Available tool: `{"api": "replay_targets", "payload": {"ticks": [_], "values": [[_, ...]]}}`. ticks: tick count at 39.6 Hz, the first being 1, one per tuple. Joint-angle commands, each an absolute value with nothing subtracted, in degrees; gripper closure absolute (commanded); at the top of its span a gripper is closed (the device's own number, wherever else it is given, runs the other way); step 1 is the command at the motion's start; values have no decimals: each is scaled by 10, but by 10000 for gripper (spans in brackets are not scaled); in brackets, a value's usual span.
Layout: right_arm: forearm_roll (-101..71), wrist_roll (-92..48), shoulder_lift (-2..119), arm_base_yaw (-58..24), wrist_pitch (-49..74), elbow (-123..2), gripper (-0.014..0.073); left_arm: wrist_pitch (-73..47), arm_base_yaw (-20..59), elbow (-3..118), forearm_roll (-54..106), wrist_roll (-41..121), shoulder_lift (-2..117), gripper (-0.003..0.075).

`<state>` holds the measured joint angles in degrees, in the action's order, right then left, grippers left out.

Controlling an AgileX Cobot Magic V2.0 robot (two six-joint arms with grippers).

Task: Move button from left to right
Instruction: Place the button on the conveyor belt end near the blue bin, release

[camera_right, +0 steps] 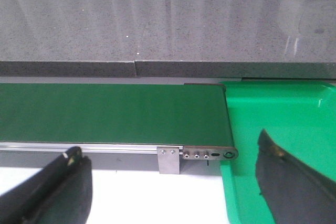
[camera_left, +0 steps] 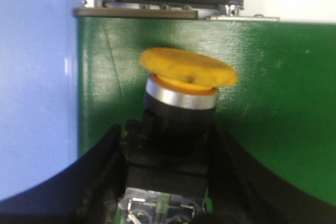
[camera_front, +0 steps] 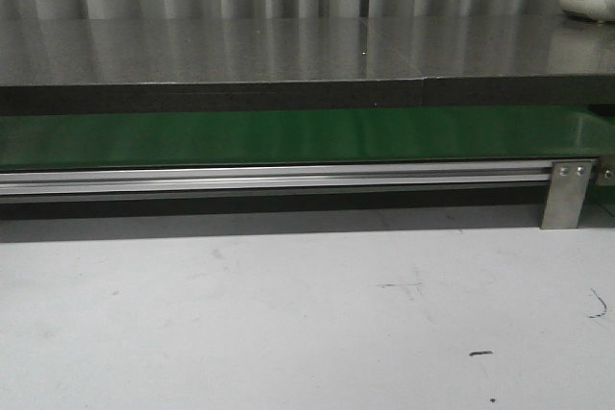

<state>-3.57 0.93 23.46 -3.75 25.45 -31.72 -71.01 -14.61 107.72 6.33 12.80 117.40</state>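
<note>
Between the fingers of our left gripper (camera_left: 165, 182) sits the button (camera_left: 181, 114), clamped by its black body, orange cap clear above the green belt (camera_left: 273, 108). We judge it light, rigid, with a slick cap; the blocky body is the right hold. Our right gripper (camera_right: 173, 192) hangs open, empty, near a green tray (camera_right: 294, 114).

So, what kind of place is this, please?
Probably a factory-style workcell or test bench: a green conveyor belt on an aluminium rail, a green plastic bin at its end, and an industrial push-button between the left hand's fingers.
</note>
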Motion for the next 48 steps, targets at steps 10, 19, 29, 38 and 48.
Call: {"api": "replay_targets", "payload": {"ticks": [10, 19, 29, 38, 48], "values": [[-36, 7, 242, -38, 212, -338, -52, -725, -143, 1086, 79, 99, 1172, 554], [-36, 7, 242, -38, 212, -338, -52, -719, -136, 1086, 90, 99, 1178, 315], [-36, 7, 242, -38, 212, -338, -52, -722, -115, 1088, 90, 109, 1172, 165], [-36, 7, 242, -38, 212, -338, -52, -735, -85, 1113, 90, 114, 1137, 181], [-36, 7, 242, -38, 212, -338, -52, -735, -75, 1111, 90, 114, 1091, 349]]}}
